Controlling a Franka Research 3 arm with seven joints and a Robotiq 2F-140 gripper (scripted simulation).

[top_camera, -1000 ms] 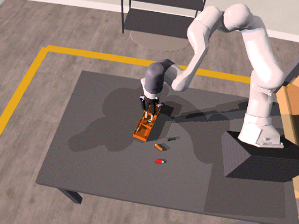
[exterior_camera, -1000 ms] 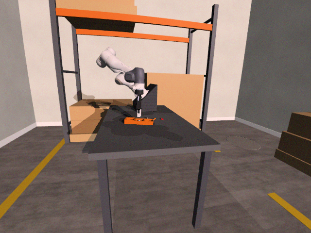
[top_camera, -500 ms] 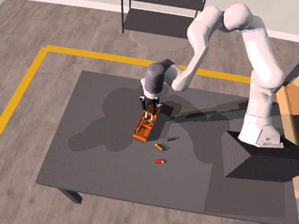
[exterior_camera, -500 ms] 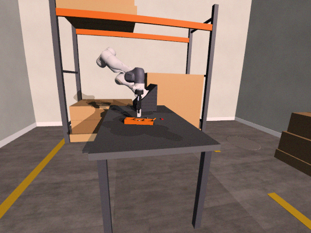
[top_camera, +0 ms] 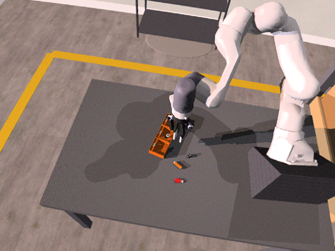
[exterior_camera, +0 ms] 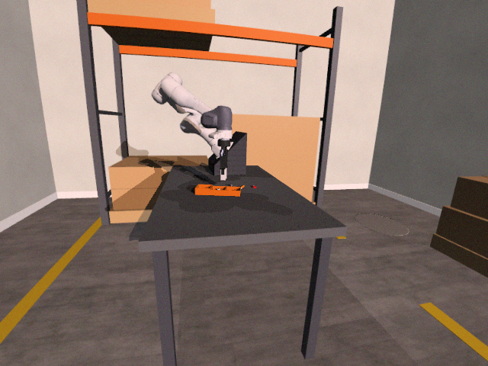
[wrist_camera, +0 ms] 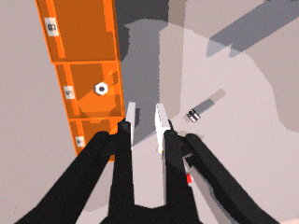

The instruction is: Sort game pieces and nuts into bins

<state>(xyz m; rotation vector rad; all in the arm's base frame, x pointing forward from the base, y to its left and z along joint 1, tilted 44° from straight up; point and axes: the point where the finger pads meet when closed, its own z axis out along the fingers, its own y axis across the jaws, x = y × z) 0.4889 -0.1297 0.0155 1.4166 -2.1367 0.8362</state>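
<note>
An orange bin row holds three compartments in line. The bin marked S (wrist_camera: 86, 106) (top_camera: 162, 136) is in the middle and holds a silver hex nut (wrist_camera: 101, 89) (top_camera: 167, 134). The bin marked T (wrist_camera: 100, 132) (top_camera: 156, 154) is at one end; the part seen holds nothing. A small black-and-white piece, like a die (wrist_camera: 192, 115) (top_camera: 189, 155), lies on the table to the right of the bins. My gripper (wrist_camera: 145, 112) (top_camera: 177, 138) (exterior_camera: 223, 177) is slightly open and empty, above the table just right of the S bin.
An orange cylinder (top_camera: 177, 165) and a red thing with a grey end (top_camera: 178, 180) (exterior_camera: 253, 186) lie on the table beyond the T end. The third bin (wrist_camera: 86, 33), its mark unclear, is at the other end. The arm's dark base block (top_camera: 293, 187) stands at the right.
</note>
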